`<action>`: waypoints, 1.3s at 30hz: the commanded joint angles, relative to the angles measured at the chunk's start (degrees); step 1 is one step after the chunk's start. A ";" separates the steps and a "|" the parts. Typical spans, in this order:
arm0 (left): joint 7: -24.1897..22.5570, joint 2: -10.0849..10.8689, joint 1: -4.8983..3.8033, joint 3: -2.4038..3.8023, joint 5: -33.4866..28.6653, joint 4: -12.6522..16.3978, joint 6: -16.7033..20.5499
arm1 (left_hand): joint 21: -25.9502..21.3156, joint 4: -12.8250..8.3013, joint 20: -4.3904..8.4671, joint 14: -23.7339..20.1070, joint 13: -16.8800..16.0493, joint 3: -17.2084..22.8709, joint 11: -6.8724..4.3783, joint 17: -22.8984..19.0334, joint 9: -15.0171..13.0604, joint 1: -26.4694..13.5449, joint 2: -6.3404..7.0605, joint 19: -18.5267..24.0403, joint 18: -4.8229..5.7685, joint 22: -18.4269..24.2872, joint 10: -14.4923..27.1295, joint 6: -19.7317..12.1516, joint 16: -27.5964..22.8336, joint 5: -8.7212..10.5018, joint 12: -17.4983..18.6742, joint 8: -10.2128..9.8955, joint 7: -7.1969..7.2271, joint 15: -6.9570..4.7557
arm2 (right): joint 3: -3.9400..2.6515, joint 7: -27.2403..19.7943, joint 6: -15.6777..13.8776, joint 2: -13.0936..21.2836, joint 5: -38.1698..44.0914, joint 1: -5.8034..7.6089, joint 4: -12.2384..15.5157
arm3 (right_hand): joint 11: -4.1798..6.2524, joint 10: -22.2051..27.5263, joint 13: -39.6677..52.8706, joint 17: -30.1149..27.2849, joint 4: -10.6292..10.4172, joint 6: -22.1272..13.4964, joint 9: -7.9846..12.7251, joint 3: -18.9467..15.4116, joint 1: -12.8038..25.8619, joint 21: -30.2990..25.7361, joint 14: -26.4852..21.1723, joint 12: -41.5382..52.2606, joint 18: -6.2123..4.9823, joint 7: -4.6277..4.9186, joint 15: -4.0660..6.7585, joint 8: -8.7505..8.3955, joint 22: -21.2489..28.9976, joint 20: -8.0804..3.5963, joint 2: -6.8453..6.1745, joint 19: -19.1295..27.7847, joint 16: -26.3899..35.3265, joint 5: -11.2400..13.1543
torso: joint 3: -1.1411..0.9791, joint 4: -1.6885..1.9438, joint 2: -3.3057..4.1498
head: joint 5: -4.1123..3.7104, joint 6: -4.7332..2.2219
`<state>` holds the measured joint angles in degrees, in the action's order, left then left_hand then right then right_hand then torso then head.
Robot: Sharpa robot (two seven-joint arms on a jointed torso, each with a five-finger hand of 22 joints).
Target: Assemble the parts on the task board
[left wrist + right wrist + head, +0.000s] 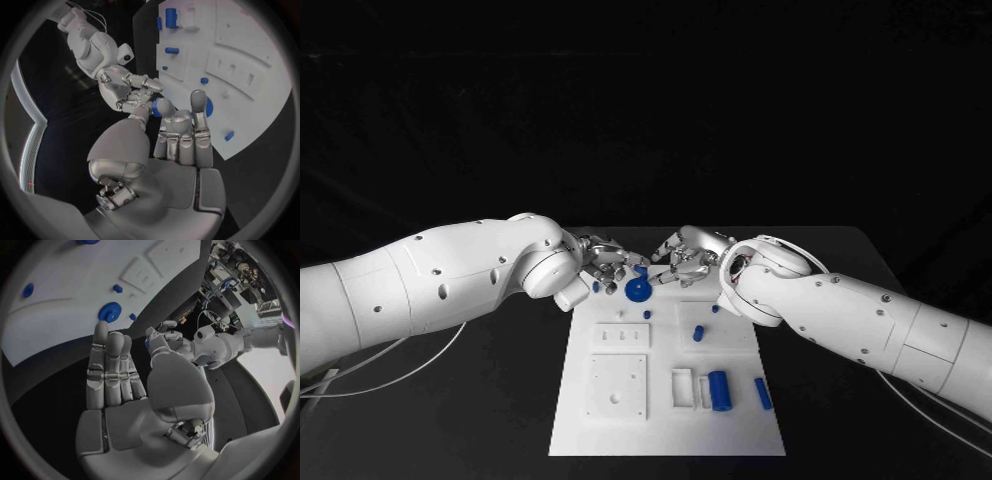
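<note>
the blue disc (638, 290), small, stiff and likely light, sits at the task board's (733, 420) far edge; both the left robot hand (606, 262) and the right robot hand (684, 262) are close together, empty; pinch its rim.

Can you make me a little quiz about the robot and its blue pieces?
1. True or false: the round blue disc lies at the far end of the white board.
2. Which is nearer the robot: the disc or the long blue roller?
3. Pick one: the left hand and right hand are (a) together over the board's far end, (b) far apart at the table's sides.

Key: 1 true; 2 the roller; 3 a.
</note>
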<state>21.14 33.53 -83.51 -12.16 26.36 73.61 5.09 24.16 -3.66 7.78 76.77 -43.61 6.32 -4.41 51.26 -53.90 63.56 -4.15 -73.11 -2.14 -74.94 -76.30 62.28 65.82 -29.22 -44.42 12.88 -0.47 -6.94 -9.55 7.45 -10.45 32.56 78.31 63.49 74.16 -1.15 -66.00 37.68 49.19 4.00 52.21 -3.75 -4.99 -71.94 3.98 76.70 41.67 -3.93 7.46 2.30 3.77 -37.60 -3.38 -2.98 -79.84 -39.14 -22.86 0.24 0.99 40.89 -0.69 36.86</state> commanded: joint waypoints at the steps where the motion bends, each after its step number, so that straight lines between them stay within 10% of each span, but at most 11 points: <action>1: 0.27 0.05 0.01 0.02 1.84 -0.18 1.01 | -0.10 -3.97 0.13 0.32 -0.08 3.42 -0.09 0.08 0.17 3.13 -3.47 -0.39 0.65 -0.96 -0.40 0.20 0.24 0.18 -0.22 0.39 0.53 0.06 | -0.01 -1.19 -1.45 0.56 -0.68 -0.03 0.19 | -0.27 0.78 -2.82 -2.08 -1.48 -3.49 0.14 0.89 -0.80 0.06 -0.92 -0.60 1.03 0.44 -0.41 -0.26 3.71 0.53 -0.72 1.37 1.95 0.05 | 0.04 0.05 0.03 | -0.05 0.00; 11: 1.96 0.53 0.01 -0.77 7.10 -0.32 3.72 | 0.00 -4.29 0.20 0.72 0.00 3.07 -0.19 0.26 0.98 3.02 -3.41 -0.59 0.63 -0.93 -0.83 0.54 0.39 0.43 -0.19 0.47 0.64 0.00 | -0.29 -3.89 -3.79 4.11 -7.33 -0.05 0.04 | -0.56 -0.28 -16.95 -11.73 0.43 2.81 -0.06 2.29 -1.72 -0.32 -1.16 -8.99 2.02 0.00 -1.28 -0.16 15.78 1.60 0.74 5.20 13.76 -0.17 | -0.02 0.07 -0.12 | 0.21 0.28; 17: 4.29 1.07 0.00 -1.48 12.47 0.75 8.94 | 0.41 -4.39 0.41 1.59 -0.09 2.69 -0.44 1.25 1.64 2.96 -3.17 -1.19 0.61 -1.00 -1.61 1.14 1.26 0.10 -0.41 0.64 0.86 -0.24 | -1.69 -9.64 -4.59 5.32 -14.69 1.28 -4.07 | -4.10 1.99 -34.10 -24.79 1.55 3.59 0.02 8.36 -0.09 -0.45 -9.71 -26.17 3.86 1.16 -5.97 -0.21 25.31 5.99 2.48 19.32 27.16 -2.08 | -0.24 0.27 -0.15 | 0.16 1.40; 24: 6.29 2.01 0.24 -1.65 15.87 2.30 12.06 | 0.95 -4.96 0.69 2.63 -0.13 2.41 -0.71 2.40 4.12 2.98 -2.65 -1.81 0.60 -0.99 -2.68 2.38 2.10 -0.18 -0.22 0.14 1.06 -0.52 | -2.25 -13.47 -5.48 4.41 -19.74 4.82 -11.12 | -5.73 0.88 -34.33 -42.39 2.74 5.71 0.03 21.69 4.68 0.09 -10.05 -38.07 2.14 1.12 -8.78 -0.21 33.92 9.65 -0.24 24.54 35.35 -3.42 | -0.58 0.60 -0.64 | -0.66 3.01; 39: 9.41 0.95 3.47 -1.71 21.77 3.92 13.67 | 1.36 -4.70 0.95 4.54 -1.29 1.09 -1.12 3.99 8.17 2.92 -2.12 -2.67 0.61 -0.93 -5.60 4.93 1.78 -0.09 0.72 0.80 1.76 -0.85 | -2.65 -15.93 -6.22 0.14 -21.48 9.35 -19.66 | -6.23 2.13 -34.34 -45.25 3.49 4.89 0.02 20.98 5.36 -0.10 -10.89 -38.13 1.91 1.45 -9.33 -0.20 33.80 10.25 -0.86 25.61 35.38 -4.94 | -1.06 0.98 -1.72 | -0.52 6.66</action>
<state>29.17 34.75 -80.32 -13.88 45.23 77.65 17.22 25.16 -5.22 8.81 80.88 -44.82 4.75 -4.29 55.15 -45.73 64.02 -4.16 -75.36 -2.16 -74.91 -80.38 64.79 67.65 -29.30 -43.76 13.40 -0.79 -7.78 -12.15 -6.66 -16.07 33.05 58.04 72.70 55.06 -7.37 -64.29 3.39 4.00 7.44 57.46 -3.77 16.22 -66.89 3.98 65.92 3.72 -1.36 8.69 -6.88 3.65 -3.87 6.87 -3.70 -54.65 -3.87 -27.52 -0.70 1.88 39.46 -1.28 42.87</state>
